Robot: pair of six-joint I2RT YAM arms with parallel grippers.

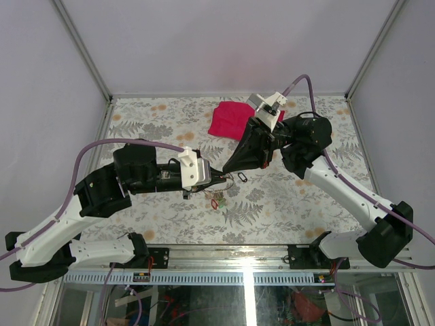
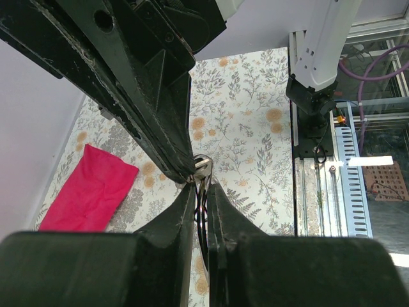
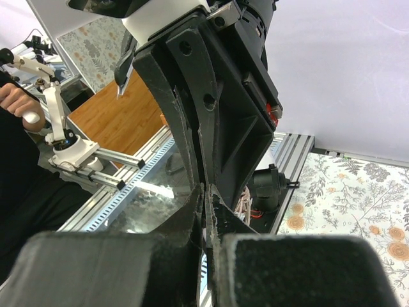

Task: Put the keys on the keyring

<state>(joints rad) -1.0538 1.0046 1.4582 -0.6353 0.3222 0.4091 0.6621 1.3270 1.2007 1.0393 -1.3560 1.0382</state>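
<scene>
Keyring (image 2: 203, 165) sits pinched in left gripper (image 2: 200, 187); right gripper (image 3: 204, 189), closed, crowds it, perhaps gripping; red cloth (image 2: 89, 189) apart.

Thin silver keyring (image 2: 203, 167) held edge-on, tagged keys (image 1: 216, 200) bunched nearby

Left pincer (image 1: 221, 178), right pincer (image 1: 228, 170) tip to tip at keyring (image 2: 203, 165) — keys (image 1: 216, 199) beside, red cloth (image 1: 231, 119) behind.

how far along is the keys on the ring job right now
Looks partly done: a cluster of small silver keys with coloured tags hangs below the left hand, seemingly on the ring. In hand: the left hand pinches the thin silver wire keyring, and the shut right hand meets it tip to tip. Left: a black oblong tag sits apart beside the hands, probably yet to be threaded.
</scene>
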